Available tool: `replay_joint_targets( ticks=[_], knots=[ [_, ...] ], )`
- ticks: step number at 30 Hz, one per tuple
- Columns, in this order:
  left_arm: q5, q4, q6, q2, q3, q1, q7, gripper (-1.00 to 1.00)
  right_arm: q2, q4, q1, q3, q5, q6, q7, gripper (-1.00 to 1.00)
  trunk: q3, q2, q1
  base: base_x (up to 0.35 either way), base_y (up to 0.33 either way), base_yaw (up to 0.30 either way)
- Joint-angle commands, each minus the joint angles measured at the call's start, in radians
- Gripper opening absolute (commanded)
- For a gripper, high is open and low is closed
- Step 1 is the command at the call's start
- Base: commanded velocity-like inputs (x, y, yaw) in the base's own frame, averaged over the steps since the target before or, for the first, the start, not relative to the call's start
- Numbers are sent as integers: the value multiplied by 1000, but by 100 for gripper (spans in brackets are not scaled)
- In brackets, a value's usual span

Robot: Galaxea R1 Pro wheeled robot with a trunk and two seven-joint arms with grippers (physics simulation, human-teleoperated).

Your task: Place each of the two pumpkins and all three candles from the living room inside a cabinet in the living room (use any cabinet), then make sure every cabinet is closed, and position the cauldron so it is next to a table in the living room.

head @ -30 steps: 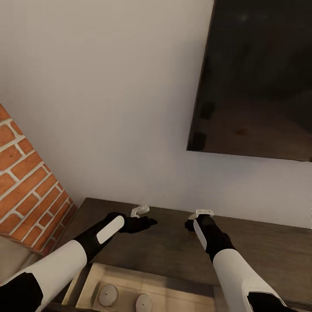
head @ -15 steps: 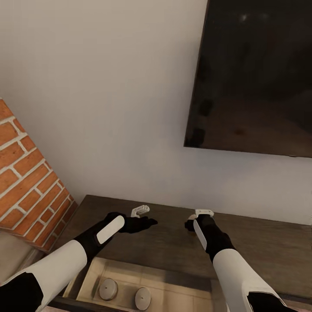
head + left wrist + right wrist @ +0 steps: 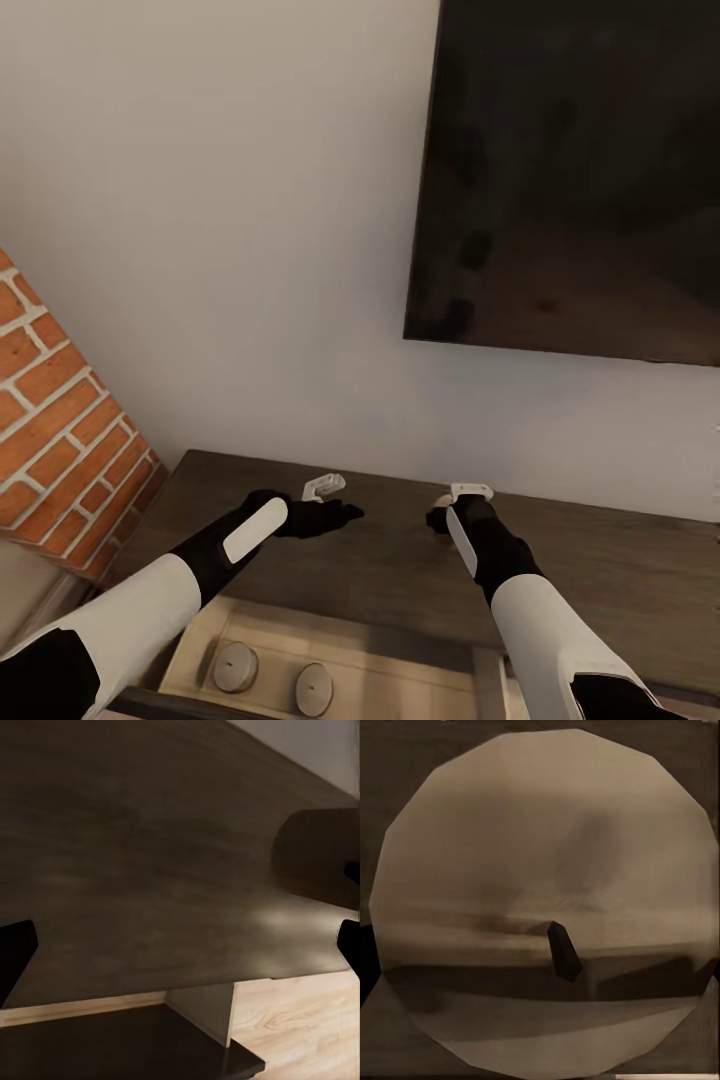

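So the biggest thing here is the pale wall [image 3: 230, 250], with a big dark screen [image 3: 580, 180] mounted up high, well above and past the right gripper [image 3: 441, 510]. A brick column [image 3: 60, 420] sits off beyond the left arm's outer side.

Below both arms runs the cabinet [image 3: 600, 570], long and dark brown, flat on top. One drawer [image 3: 400, 690] is pulled out right under the forearms, pale inside, and two candles [image 3: 236, 667] [image 3: 313, 689] sit in it, closer to the left arm's side and back behind the jaws.

The left gripper [image 3: 335, 505] hangs just over the cabinet top [image 3: 150, 870] with its jaws spread wide; the wrist camera catches the dark fingertips [image 3: 15, 952] at opposite edges with nothing but wood grain between them.

The right one is holding a third candle [image 3: 540, 900] — its round pale top and dark wick [image 3: 564, 951] are right up against the wrist camera. Looks like the jaws are closed around it, though the fingers themselves are barely visible.
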Motion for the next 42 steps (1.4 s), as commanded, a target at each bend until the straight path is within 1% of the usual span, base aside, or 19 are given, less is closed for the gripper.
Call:
replay_joint_targets(
  ticks=[1, 5, 8, 13, 19, 22, 27, 42],
  knots=[
    [0, 0, 0, 0, 0, 0, 0, 100, 0, 0, 0, 0, 1, 0, 0, -100, 0, 0, 0, 0, -305, 0],
    [0, 0, 0, 0, 0, -1, 0, 100, 0, 0, 0, 0, 1, 0, 0, -100, 0, 0, 0, 0, -307, 0],
    [0, 0, 0, 0, 0, 0, 0, 100, 0, 0, 0, 0, 1, 0, 0, -100, 0, 0, 0, 0, -125, 0],
    [0, 0, 0, 0, 0, 0, 0, 100, 0, 0, 0, 0, 1, 0, -1, -100, 0, 0, 0, 0, -17, 69],
    [0, 0, 0, 0, 0, 0, 0, 100, 0, 1, 0, 1, 1, 0, -1, -100, 0, 0, 0, -1, -2, 220],
    [1, 0, 0, 0, 0, 0, 0, 100, 0, 1, 0, 1, 1, 0, -1, -100, 0, 0, 0, -153, 0, 137],
    [1, 0, 0, 0, 0, 0, 0, 100, 0, 1, 0, 0, 1, 0, 0, -100, 0, 0, 0, -228, 0, 22],
    [2, 2, 0, 1, 0, 2, 0, 100, 1, 6, 0, 0, -2, 0, 10, -100, 0, 0, 0, -43, 0, 1]
  ],
)
